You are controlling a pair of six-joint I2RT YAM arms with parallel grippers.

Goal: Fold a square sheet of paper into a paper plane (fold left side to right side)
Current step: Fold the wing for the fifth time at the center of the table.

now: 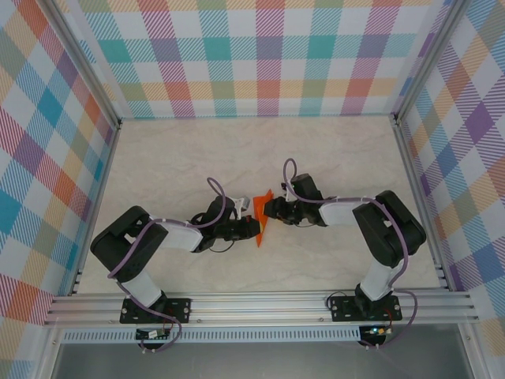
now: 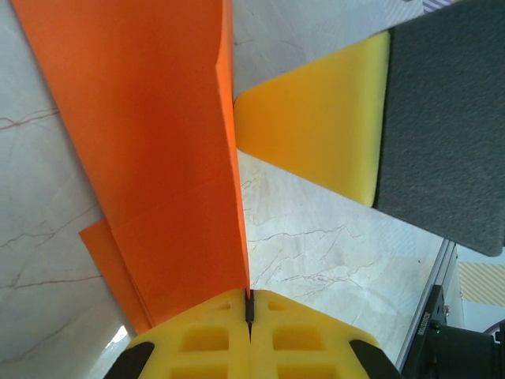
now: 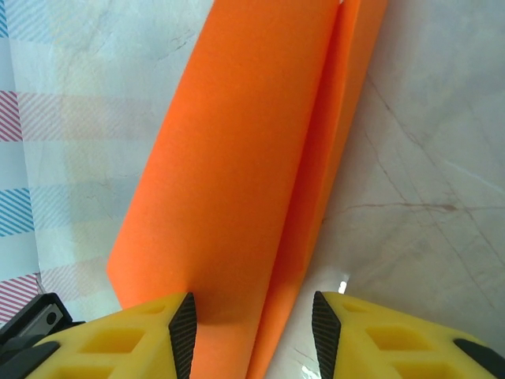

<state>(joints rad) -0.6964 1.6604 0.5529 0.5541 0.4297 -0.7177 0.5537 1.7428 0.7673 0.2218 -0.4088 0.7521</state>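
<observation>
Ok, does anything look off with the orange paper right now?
Mostly fine: the orange paper is uncrumpled, pinched in the left gripper. One oddity: in the left wrist view a back layer's corner juts past the front layer, so the folded edges look misaligned.

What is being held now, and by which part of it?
The left gripper is shut on the orange paper, pinching one end of its folded edge. The right gripper stands open astride the paper, not clamping it.
</observation>
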